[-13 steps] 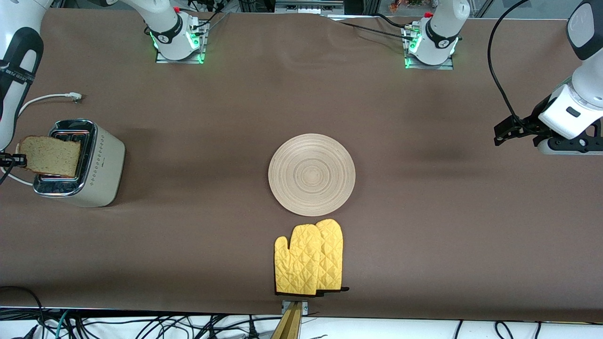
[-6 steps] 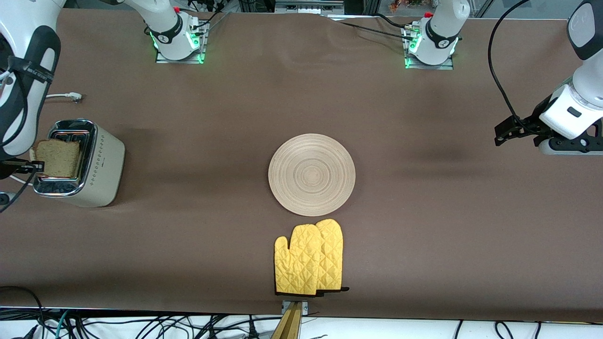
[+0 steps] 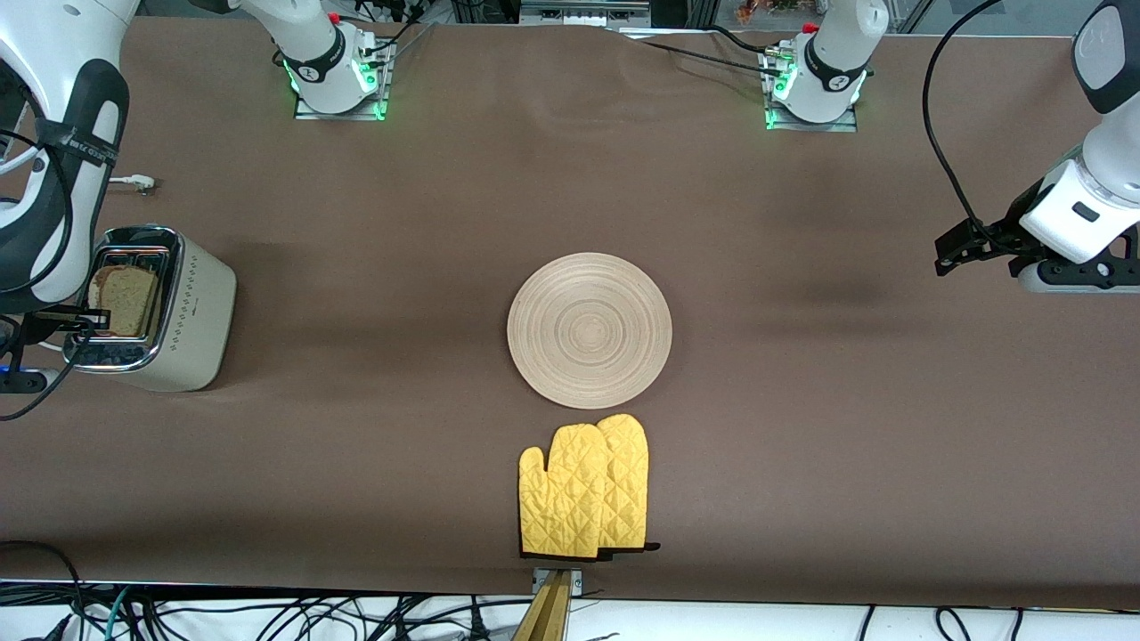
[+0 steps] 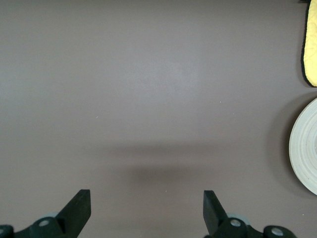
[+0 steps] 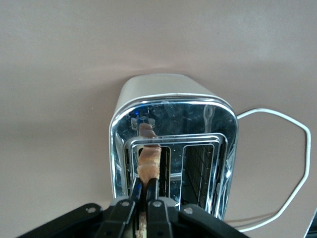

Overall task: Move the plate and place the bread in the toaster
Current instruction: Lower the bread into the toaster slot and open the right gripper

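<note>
The toaster [image 3: 196,312] stands at the right arm's end of the table. The bread [image 3: 125,298] stands upright, sunk partway into one slot, and the other slot is empty. My right gripper [image 3: 92,318] is low over the toaster's chrome top, shut on the bread's upper edge. The right wrist view shows its fingers [image 5: 147,182] pinching the slice [image 5: 148,158] in the toaster [image 5: 163,89]. The plate [image 3: 590,329] lies flat at the table's middle, and its rim shows in the left wrist view [image 4: 303,148]. My left gripper [image 3: 955,254] waits open and empty [image 4: 146,196] above the left arm's end.
A pair of yellow oven mitts [image 3: 583,488] lies just nearer the front camera than the plate, and also shows in the left wrist view [image 4: 311,44]. The toaster's white cord [image 3: 134,182] trails on the cloth beside it [image 5: 292,163].
My right gripper has come down with the bread. The slice was above the toaster's top and now sits partway in a slot. The left arm has not moved.
</note>
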Controlling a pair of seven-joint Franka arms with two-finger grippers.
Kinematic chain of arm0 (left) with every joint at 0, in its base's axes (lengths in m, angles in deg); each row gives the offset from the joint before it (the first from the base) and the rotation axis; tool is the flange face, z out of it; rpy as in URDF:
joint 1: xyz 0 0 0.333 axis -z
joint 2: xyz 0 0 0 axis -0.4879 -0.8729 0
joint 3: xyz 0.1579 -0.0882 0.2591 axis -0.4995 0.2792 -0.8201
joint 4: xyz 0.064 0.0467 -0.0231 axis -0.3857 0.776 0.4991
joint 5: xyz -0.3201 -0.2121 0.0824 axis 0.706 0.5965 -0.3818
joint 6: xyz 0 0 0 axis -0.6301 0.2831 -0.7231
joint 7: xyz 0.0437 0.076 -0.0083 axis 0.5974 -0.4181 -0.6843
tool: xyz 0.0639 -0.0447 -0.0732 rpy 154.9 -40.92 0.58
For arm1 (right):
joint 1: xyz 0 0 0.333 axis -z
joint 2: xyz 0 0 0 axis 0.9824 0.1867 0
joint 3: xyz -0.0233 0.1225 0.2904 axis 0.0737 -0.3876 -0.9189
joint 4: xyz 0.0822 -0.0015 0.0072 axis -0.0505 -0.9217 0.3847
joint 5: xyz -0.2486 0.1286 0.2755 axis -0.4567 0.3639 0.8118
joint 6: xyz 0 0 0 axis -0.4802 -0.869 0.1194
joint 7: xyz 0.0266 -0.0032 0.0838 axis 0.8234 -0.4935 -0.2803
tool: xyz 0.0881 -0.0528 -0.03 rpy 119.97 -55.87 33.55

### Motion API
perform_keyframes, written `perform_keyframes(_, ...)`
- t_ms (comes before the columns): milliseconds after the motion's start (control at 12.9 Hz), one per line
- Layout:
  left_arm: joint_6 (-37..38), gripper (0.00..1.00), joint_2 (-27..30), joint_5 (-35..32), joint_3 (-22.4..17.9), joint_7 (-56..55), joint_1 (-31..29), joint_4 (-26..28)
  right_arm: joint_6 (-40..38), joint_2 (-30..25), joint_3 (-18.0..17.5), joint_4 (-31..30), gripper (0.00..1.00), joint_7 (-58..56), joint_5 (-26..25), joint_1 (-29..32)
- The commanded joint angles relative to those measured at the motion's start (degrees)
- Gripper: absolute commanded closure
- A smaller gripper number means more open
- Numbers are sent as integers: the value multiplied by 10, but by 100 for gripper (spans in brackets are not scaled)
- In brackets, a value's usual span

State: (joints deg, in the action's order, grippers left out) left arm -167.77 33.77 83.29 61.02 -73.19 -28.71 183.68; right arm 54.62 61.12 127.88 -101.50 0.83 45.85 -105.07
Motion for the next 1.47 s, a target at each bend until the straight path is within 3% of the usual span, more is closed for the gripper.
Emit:
perform_keyframes(0,11,0,-5,-4,3,-4,0,-14,0,-1,-3,-6,88,-3,12,11)
perform_keyframes(77,11,0,-4,-4,3,-4,0,-14,-5,-2,-2,-6,88,-15,12,17)
perform_keyframes(155,11,0,-5,-4,3,-5,0,-14,-6,-2,-2,-7,81,-22,12,22)
perform_keyframes(232,12,0,-4,-5,3,-5,1,-13,-6,-2,-2,-7,57,-22,12,25)
perform_keyframes(310,11,0,-5,-4,3,-5,2,-13,-5,-1,-3,-7,15,-21,12,25)
perform_keyframes(387,12,0,-5,-4,3,-4,1,-13,-6,-1,-3,-7,0,-21,13,25)
perform_keyframes(697,12,0,-4,-4,2,-4,0,-13,-6,-13,-2,2,0,-21,15,20)
perform_keyframes(1007,12,0,-4,-4,1,-4,-2,-13,-49,-30,-4,26,0,-20,85,11)
perform_keyframes(1395,12,0,-4,-4,1,-5,-2,-13,-70,-43,-1,39,0,-19,92,-52)
